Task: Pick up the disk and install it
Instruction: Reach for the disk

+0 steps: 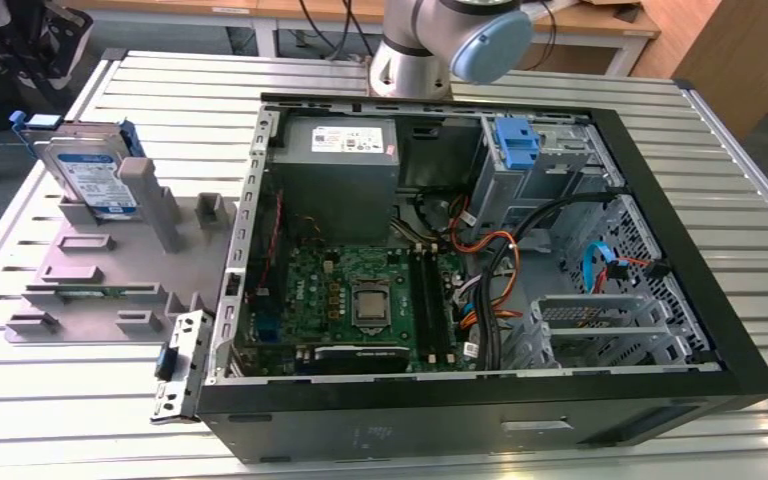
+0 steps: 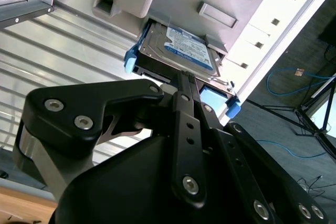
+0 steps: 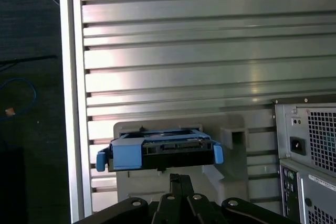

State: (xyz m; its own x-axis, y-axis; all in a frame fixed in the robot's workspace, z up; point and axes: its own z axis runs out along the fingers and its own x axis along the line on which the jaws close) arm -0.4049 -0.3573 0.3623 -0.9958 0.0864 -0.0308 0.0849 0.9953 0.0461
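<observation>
One slatted metal table (image 1: 744, 200) carries everything we're watching. On it lies the open computer case (image 1: 464, 420), filling the exterior view from centre out to three o'clock, and we see its insides laid bare. Up at twelve o'clock the silver arm (image 1: 424, 40) rises from just behind the case's far edge.

Over at nine o'clock, just beside the case, sits the grey fixture (image 1: 91, 270) with its slots and posts. Inside the case, the grey power-supply box (image 1: 337, 150) sits toward twelve o'clock, with the green motherboard (image 1: 357, 300) below it toward six.

Now the disk (image 1: 91, 175): it stands on edge in the fixture at ten o'clock, outside the case, label showing, blue rails round it. In both wrist views we see it seated there (image 2: 184, 51) (image 3: 163, 150), nothing touching it.

And the gripper (image 2: 185, 74) (image 3: 178, 177): its black fingers are pressed together at the tips, pinching nothing, pointed at the disk but clear of it.

Smallest of all, a bare blue bracket (image 1: 518, 145) sits in the case's bay at one o'clock.
</observation>
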